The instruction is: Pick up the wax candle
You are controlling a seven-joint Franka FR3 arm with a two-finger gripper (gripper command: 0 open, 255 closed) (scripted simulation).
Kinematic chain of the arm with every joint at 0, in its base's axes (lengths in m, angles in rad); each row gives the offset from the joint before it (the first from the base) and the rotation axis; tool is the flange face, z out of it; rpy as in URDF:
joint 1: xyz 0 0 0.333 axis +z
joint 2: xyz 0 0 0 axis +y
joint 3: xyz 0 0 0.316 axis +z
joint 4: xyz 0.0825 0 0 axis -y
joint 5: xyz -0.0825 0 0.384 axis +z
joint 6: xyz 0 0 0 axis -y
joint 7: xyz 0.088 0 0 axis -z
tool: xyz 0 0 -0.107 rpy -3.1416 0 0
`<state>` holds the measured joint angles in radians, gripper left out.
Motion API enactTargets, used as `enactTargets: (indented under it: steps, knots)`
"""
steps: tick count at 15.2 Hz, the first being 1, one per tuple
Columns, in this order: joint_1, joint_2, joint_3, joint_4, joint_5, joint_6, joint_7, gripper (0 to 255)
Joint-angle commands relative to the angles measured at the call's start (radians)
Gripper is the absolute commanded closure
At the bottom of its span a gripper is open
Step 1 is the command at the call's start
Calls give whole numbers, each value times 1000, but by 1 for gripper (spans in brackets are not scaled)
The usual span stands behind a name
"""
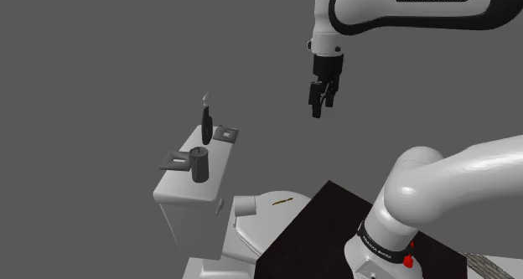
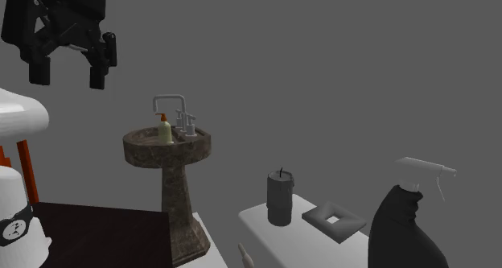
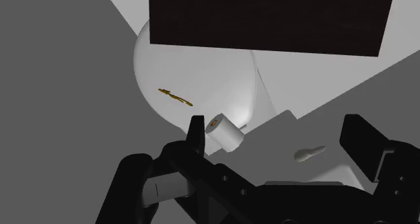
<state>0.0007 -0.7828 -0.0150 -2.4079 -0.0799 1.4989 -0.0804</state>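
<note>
Grey walls [image 1: 100, 51] surround toilet tank [image 1: 189, 214] bearing dark candle [image 1: 199, 164].

White arm [image 1: 402, 5] arched overhead — black hand [image 1: 321, 110] hangs high, pointing down, fingers [image 2: 96, 72] apart, empty.

Arm [image 1: 436, 185]: smooth, rounded white shells throughout. Upper link: a black section [image 1: 436, 9] carrying "FRANKA EMIKA" in white capitals. Lower joint: a dark band [image 1: 377, 240] with small white lettering around it, and red marks [image 1: 409, 260] just beneath. Wrist flange [image 1: 323, 44]: white, short and rounded, meeting an all-black hand. Jaws: black throughout, on a blocky black body with angular edges and small round recesses, as seen in the wrist view. Fingers [image 3: 363, 143]: flat, square-ended black slabs.
</note>
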Motion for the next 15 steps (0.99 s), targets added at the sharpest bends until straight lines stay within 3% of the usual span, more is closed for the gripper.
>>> enactTargets:
  steps: [1,15]
  knots:
    - [0,0,0,0,0,0,0,0]
    - [71,434,77,84,66,396,52,0]
